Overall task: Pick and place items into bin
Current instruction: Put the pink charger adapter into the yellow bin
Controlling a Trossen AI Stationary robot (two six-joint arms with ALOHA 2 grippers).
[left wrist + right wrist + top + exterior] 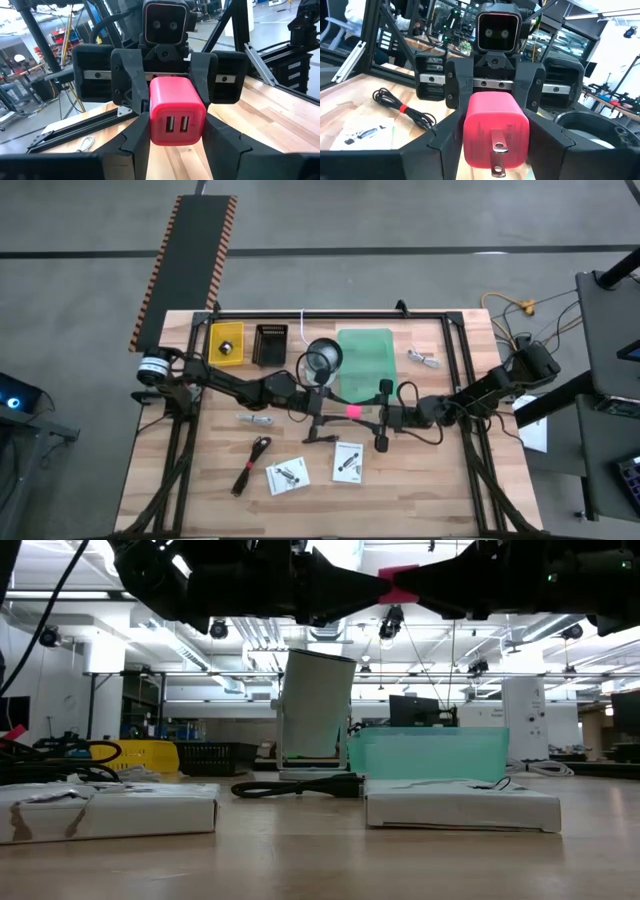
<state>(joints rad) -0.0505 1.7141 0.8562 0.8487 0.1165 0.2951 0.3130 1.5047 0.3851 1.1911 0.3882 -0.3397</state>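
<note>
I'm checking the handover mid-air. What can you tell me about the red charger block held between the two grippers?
The red USB charger is a rounded, glossy plastic cube. One face carries two USB ports, seen in the left wrist view; the opposite face carries two metal plug prongs, seen in the right wrist view. It hangs level above the table's middle, off the wood, pinched between the left gripper and the right gripper, whose fingers press its sides from opposite ends. Nothing else touches it.

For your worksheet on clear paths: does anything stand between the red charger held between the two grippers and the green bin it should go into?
Nothing visible does. The red charger is held in mid-air between the left gripper and the right gripper, just beside the green bin. The metal cup stands to the bin's side, off that short path.
</note>
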